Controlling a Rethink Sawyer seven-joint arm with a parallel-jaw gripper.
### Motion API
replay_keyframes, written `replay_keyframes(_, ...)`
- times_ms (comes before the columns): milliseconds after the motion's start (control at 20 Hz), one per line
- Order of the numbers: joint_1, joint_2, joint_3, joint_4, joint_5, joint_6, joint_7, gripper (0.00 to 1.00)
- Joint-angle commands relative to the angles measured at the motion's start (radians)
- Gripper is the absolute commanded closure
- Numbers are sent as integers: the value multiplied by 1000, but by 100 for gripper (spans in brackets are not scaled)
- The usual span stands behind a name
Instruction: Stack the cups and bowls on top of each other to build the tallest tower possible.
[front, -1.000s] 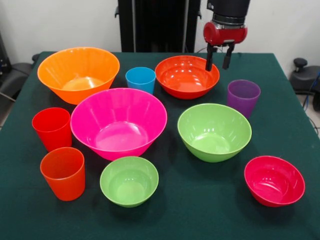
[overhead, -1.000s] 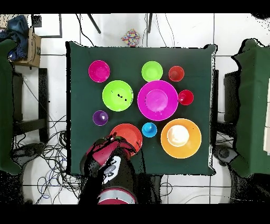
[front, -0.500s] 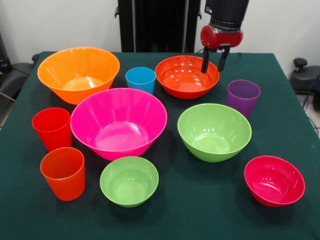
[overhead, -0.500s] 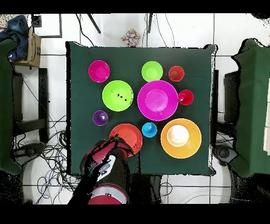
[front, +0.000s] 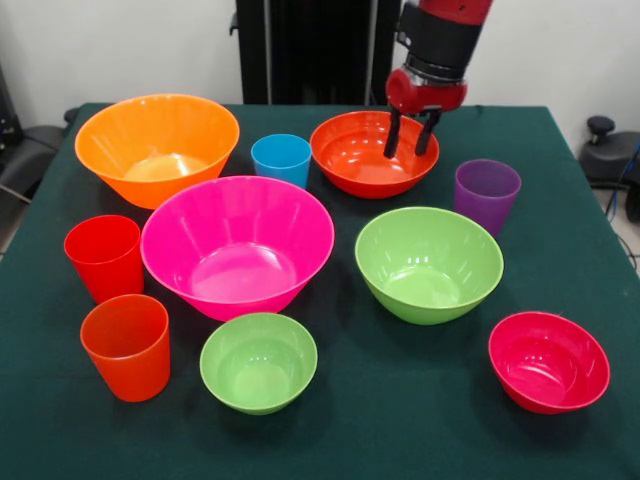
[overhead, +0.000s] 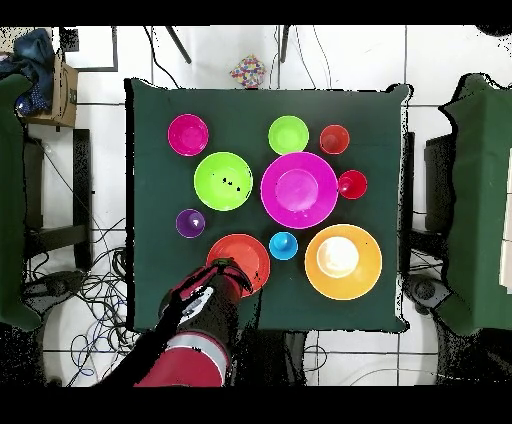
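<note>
A dark green cloth covers the bench (front: 560, 200) under the pincer (front: 410, 135). In the overhead view, tangled cables (overhead: 95, 290) lie on the floor left of the pincer.

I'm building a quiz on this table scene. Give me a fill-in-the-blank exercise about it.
1. The hand hangs open over the shallow ____ bowl.
2. The cup standing between the large orange bowl and that shallow bowl is ____.
3. The purple cup stands ____, not tipped over.
4. The number of lime green bowls on the table is ____.

Missing words: red-orange; blue; upright; two
</note>
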Motion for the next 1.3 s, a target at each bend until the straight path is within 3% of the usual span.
replay_keyframes(50,19,75,25,-105,61,-80,156,0)
replay_keyframes(300,-24,22,74,-66,55,-55,133,0)
replay_keyframes(600,-115,-113,184,33,39,12,94,0)
replay_keyframes(1300,-145,-145,224,51,38,37,94,0)
